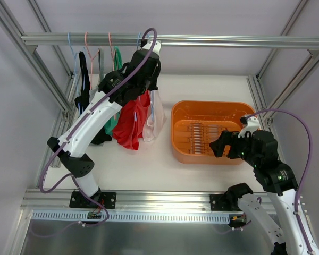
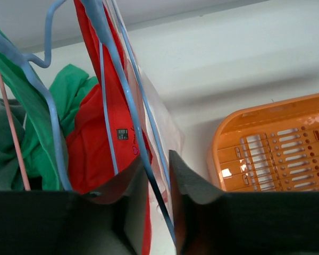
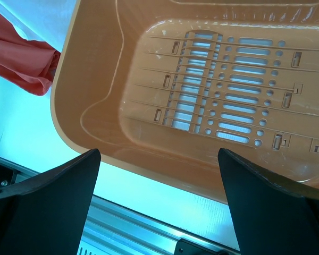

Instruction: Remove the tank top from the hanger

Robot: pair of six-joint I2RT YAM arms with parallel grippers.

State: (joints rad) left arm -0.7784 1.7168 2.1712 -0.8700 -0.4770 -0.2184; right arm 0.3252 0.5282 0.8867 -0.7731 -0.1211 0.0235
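A white tabletop (image 1: 149, 159) sits inside a silver aluminium frame with white walls, and a horizontal frame rail (image 1: 228, 40) crosses the far side. The left gripper (image 2: 158, 159) is raised to the clothes hanging from that rail. Its jaws stand narrow, with only a slim gap. Through that gap run the thin light-blue wire hanger (image 2: 128, 106) and the edge of the sheer white tank top (image 2: 167, 133) hanging on it. Whether the fingers actually pinch them cannot be told.

Just to the gripper's left hangs a red tank top (image 2: 95, 143), pressed against the white one. Further left are a green garment (image 2: 69, 85) and a thin pink hanger (image 2: 13, 133), so the garments crowd closely on that side. A black garment (image 1: 84, 74) hangs farthest out along the rail.

To the gripper's right and lower down, a rectangular orange plastic basket with a slotted floor (image 1: 212, 104) rests on the tabletop. The right gripper (image 3: 159, 154) hovers over the basket's near rim, its jaws spread wide with nothing between them.
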